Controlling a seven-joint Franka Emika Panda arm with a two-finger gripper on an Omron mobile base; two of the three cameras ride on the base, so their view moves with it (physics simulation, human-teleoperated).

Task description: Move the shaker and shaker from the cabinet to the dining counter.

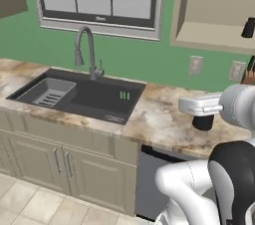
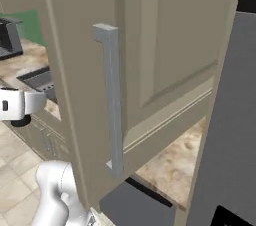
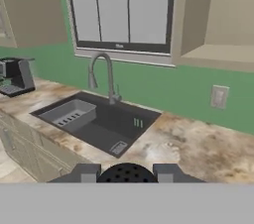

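**One shaker in the grip, its twin up on the cabinet shelf**

The gripper (image 3: 127,174) is closed on a shaker (image 3: 127,173). In the hand view the two finger tips stand at either side of a small dark rounded top with a dotted face, pressed between them. From the left base view the same black piece (image 1: 203,122) hangs under the white hand, above the marbled worktop (image 1: 159,119) and clear of its surface.

Take the sink (image 1: 79,94) as the landmark. The held shaker is to the right of the sink, over the bare stretch of worktop. The open cabinet (image 1: 209,35) hangs on the wall above and farther right of the sink, beyond the wall outlet (image 1: 195,64). On its shelf, at the far right edge of the left base view, stands the second shaker (image 1: 248,28), upright, its long axis vertical. So from the gripper it lies up and slightly to the right, well apart.

The cabinet door (image 2: 150,60) stands swung open, its slim handle (image 2: 114,100) close before the right base camera and blocking much of that side.

The dining counter is not among what these views cover, so I cannot tell which way it lies from the sink. My judgement is that the coming move is a carry away from the sink wall. It turns on keeping the shaker upright in the grip and on clearing the open door to the arm's right.
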